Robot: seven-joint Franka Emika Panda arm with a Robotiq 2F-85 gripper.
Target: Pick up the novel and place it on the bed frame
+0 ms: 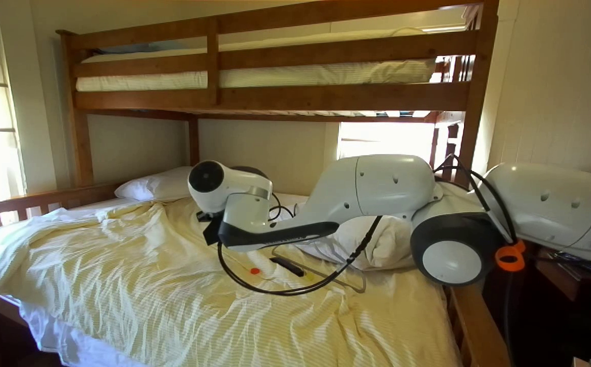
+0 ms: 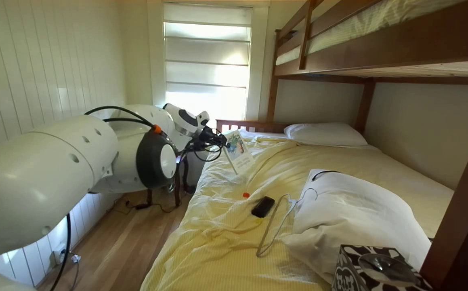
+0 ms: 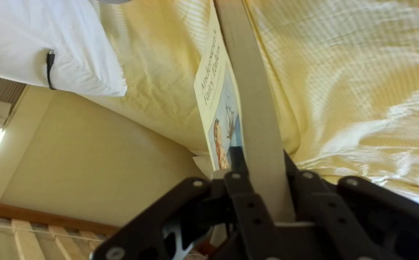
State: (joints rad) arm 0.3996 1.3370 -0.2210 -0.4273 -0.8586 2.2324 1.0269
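One arm (image 2: 44,173) occupies the left of an exterior view and ends in one claw (image 3: 263,160). Its two fingers (image 3: 237,160) press against opposite sides of one novel (image 2: 240,151); the jaws stand apart by only the book's thickness. The novel is held tilted over the yellow bedding (image 2: 209,250), immediately right of the claw.

Lower than the claw and to its right, in order: one red disc (image 2: 246,195), one small yellow piece (image 2: 259,220), one black slim object (image 2: 263,207), one hanger (image 2: 292,203). Farther right are two white pillows: one far pillow (image 2: 324,134), level with the claw in this view, and one near pillow (image 2: 363,218), lower than the claw, bearing one black strap (image 3: 50,62). One patterned box (image 2: 349,268) stands lower right of the claw, overlapping the near pillow. One bed frame (image 2: 395,46) spans the right side, its upper rails higher than the claw.

The arm's base end, the bottom of the patterned box and parts of the bed frame are cut off by the picture edges. In an exterior view, the wrist housing (image 1: 247,208) masks most of the claw. In the wrist view, the novel's far end runs off the top. Whether the edge facing that camera is spine or pages cannot be told.
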